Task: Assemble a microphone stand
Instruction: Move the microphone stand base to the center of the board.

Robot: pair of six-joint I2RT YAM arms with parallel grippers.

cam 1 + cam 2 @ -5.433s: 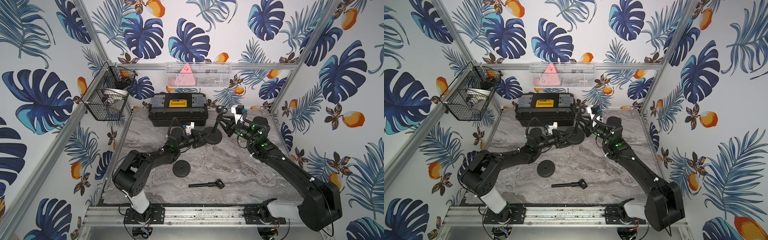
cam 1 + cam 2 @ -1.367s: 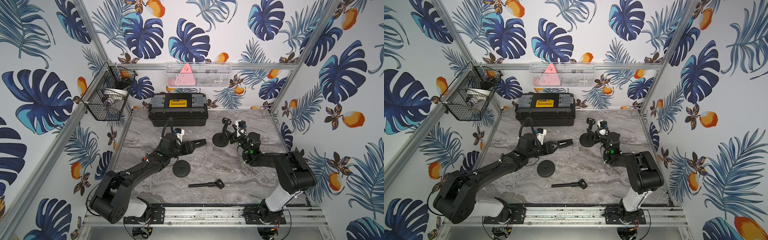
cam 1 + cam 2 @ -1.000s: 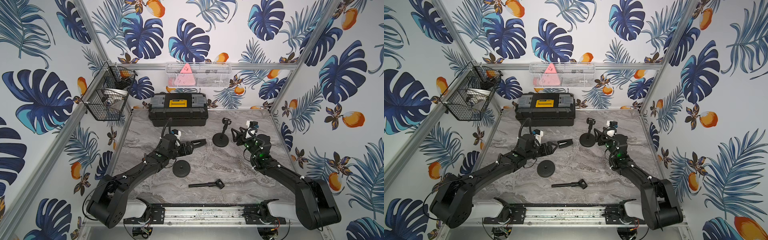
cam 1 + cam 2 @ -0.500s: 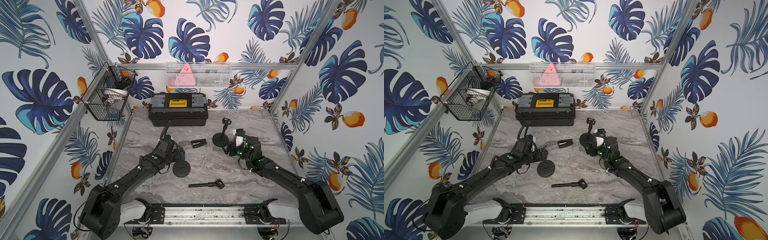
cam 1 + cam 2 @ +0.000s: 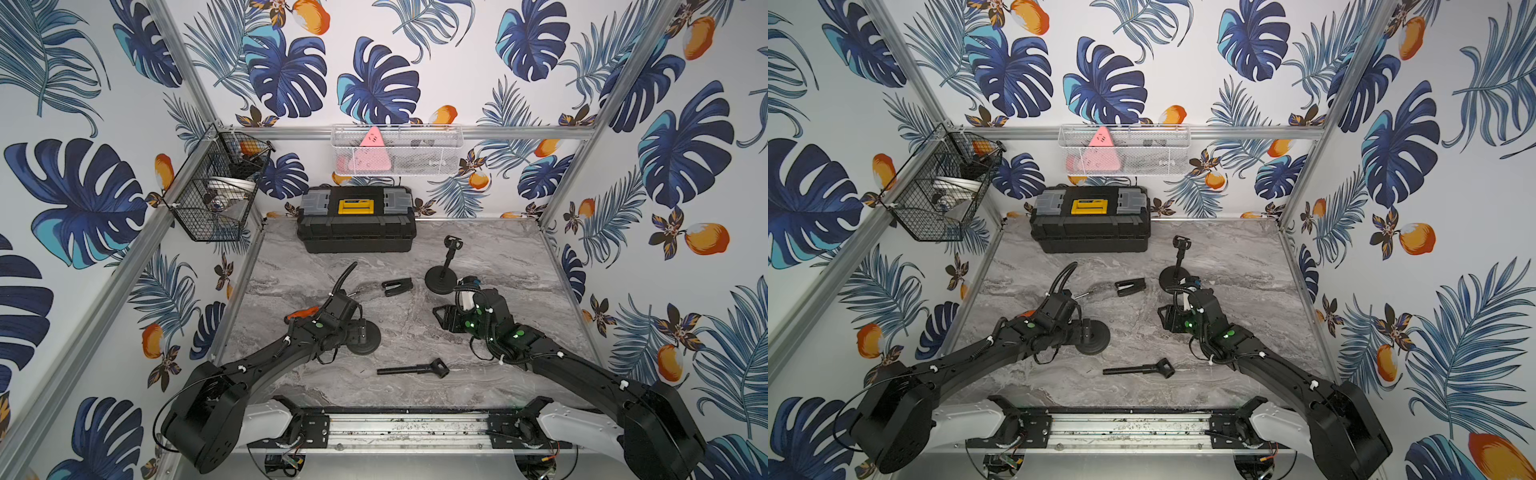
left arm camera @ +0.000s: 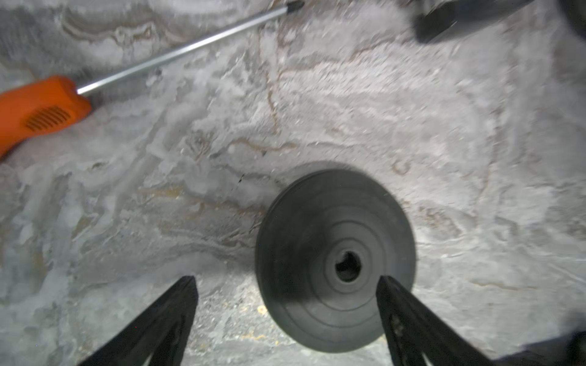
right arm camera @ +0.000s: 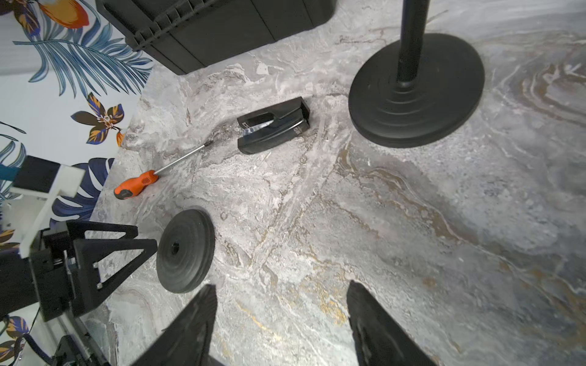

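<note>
Jaws of the left gripper (image 6: pixel 287 283) stand wide, nothing held. The rim of the loose black round ribbed base disc (image 6: pixel 333 253) lies between them. The disc lies flat on the grey marbled surface (image 5: pixel 498 257), centre hole empty. One fingertip (image 6: pixel 391 298) overlaps the disc beside the hole; contact cannot be told, view blurred.

Jaws of the right gripper (image 7: pixel 280 288) partly apart, nothing between them, over bare surface, well to the right of the disc and pointing toward it.

Around the disc:
- orange-handled screwdriver with steel shaft (image 6: pixel 41 111): just left and behind, lying flat, partly hidden by the left arm in both top views.
- small black forked plastic clip (image 5: pixel 397 286): behind, apart, lying flat.
- short black pole with forked head (image 5: pixel 415 368): in front, slightly right, near, lying flat.
- black round base with upright black pole (image 5: pixel 441 280) fitted: behind and right, beyond the clip.
- black toolbox with yellow latch (image 5: pixel 356 224): farthest behind, at the back wall.
</note>
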